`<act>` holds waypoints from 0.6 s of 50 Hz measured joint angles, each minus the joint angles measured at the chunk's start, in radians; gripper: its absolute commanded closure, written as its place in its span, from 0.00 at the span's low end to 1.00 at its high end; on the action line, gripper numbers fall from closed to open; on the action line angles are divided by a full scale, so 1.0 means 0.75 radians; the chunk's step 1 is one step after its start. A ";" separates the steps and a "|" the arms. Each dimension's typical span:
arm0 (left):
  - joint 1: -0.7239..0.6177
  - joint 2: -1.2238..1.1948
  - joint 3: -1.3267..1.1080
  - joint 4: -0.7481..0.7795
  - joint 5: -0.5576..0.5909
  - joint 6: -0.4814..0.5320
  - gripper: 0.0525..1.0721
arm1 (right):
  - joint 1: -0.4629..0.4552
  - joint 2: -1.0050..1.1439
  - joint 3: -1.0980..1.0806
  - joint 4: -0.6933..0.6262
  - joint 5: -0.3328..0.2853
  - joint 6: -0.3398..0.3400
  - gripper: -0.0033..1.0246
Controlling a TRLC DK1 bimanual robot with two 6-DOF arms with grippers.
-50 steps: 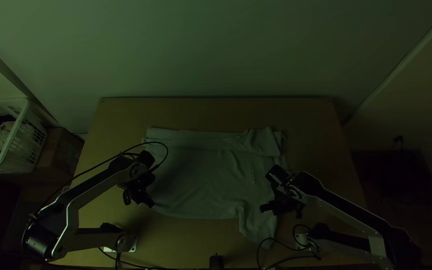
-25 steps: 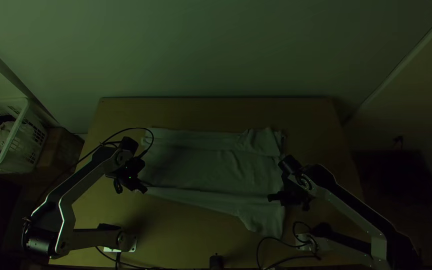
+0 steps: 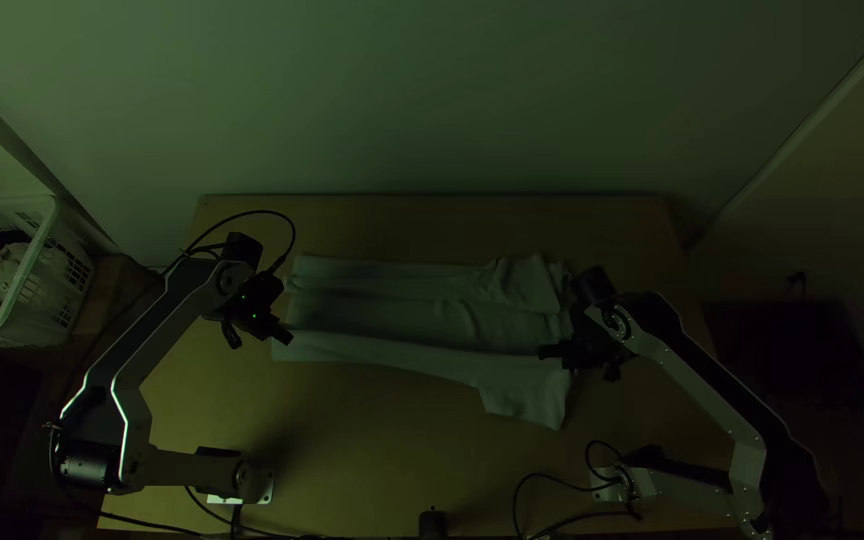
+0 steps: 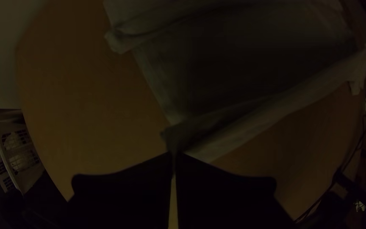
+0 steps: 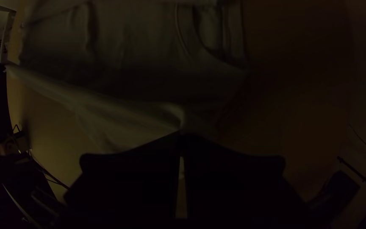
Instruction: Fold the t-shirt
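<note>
Half done at most, judging by the cloth. Showed a pale t-shirt (image 3: pixel 362 315) lying lengthwise across the middle of a light wooden table (image 3: pixel 372 470), with the hem toward the left arm and the shoulders toward the right arm. Had the far long side (image 3: pixel 382 272) turned inward as a strip, with the far sleeve (image 3: pixel 522 282) laid over the body, slightly rumpled; looked finished enough. Had the near long side (image 3: pixel 382 349) raised and partly drawn inward, with the near sleeve (image 3: pixel 527 392) trailing toward the table's near edge; seemed under way. Found the left gripper (image 3: pixel 285 338) closed on the near corner at the hem end, and the right gripper (image 3: pixel 544 352) closed on cloth near the shoulder, with fabric stretched between. Left a band of shirt body uncovered between the strips. Needed, most likely, to lay the near part over that band, bring in the trailing sleeve, let go, then fold the narrowed shirt crosswise and flatten any creases.
</note>
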 measured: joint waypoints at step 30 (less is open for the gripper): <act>0.022 0.301 0.447 0.002 0.045 0.005 0.97 | -0.175 0.311 0.322 0.117 0.013 -0.074 0.97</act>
